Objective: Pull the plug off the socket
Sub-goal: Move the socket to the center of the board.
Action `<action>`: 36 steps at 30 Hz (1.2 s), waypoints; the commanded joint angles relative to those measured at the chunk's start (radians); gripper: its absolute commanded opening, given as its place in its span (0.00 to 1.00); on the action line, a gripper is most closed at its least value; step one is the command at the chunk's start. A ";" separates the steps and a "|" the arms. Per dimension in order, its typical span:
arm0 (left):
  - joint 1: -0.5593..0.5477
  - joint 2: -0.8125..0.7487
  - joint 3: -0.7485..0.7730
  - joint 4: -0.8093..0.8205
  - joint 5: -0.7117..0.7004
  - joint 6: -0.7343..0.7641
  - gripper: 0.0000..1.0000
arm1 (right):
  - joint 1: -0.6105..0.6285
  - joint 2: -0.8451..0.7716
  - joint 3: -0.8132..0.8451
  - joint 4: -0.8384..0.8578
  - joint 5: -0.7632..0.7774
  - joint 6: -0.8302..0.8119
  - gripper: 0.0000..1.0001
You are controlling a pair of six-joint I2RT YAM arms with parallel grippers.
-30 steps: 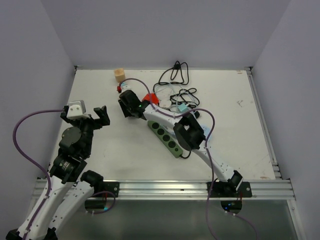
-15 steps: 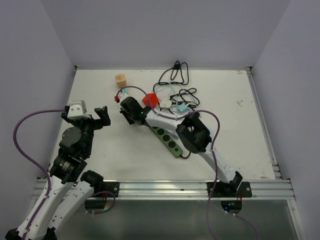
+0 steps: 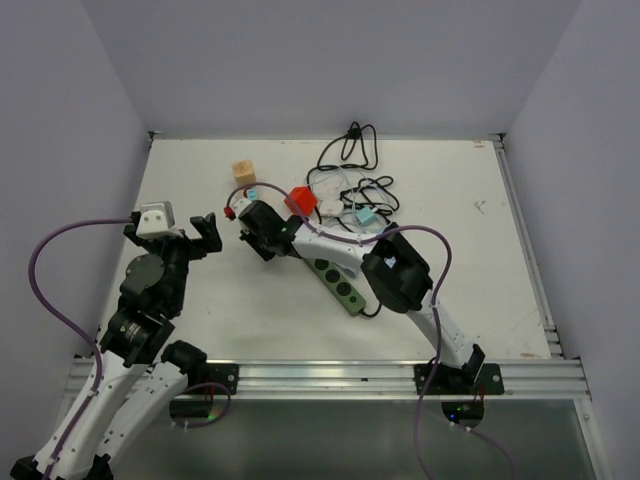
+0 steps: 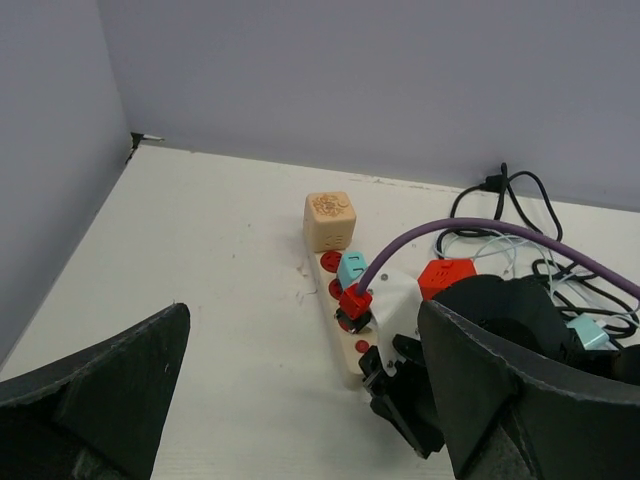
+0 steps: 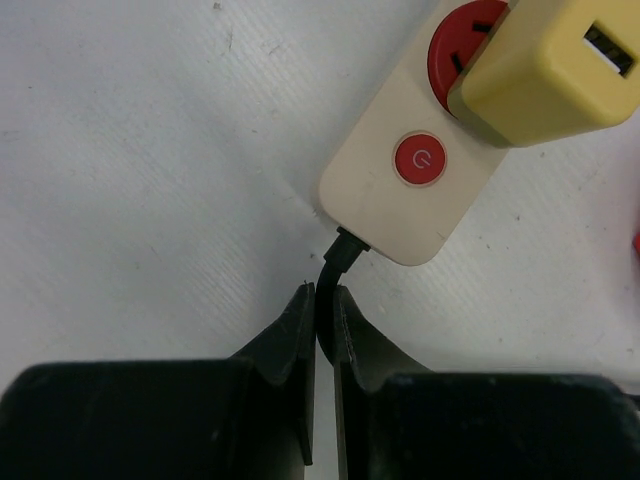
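Observation:
A cream power strip with red sockets and a red power button lies on the white table. A yellow cube plug with a USB slot sits in the socket just past the button. My right gripper is shut on the strip's black cord right where it leaves the casing. From above, a tan cube plug and a teal plug stand on the strip, with my right gripper at its near end. My left gripper hangs wide open to the left, holding nothing, apart from the strip.
A green power strip lies under the right forearm. A red cube, a small teal block and a tangle of black and white cables sit behind it. Walls border the table on the left, back and right.
My right gripper closed on the black cord and drew back toward the near edge. The cream strip and its plugs slid nearer with it. The left arm stayed put.

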State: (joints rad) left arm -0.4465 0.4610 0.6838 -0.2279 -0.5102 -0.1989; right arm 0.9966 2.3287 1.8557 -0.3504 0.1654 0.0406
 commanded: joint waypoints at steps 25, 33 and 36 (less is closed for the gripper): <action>-0.003 0.027 -0.006 0.012 -0.011 0.001 1.00 | 0.008 -0.564 -0.415 -0.108 -0.155 -0.034 0.00; -0.003 0.027 -0.007 0.012 -0.013 0.003 1.00 | 0.079 -0.698 -0.605 -0.067 -0.187 -0.117 0.00; -0.003 0.028 -0.007 0.012 -0.014 0.003 1.00 | 0.094 -0.713 -0.656 -0.044 -0.216 -0.113 0.00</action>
State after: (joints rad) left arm -0.4465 0.4843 0.6762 -0.2291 -0.5137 -0.1989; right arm 1.0706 1.6688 1.2316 -0.4469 0.0185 -0.0532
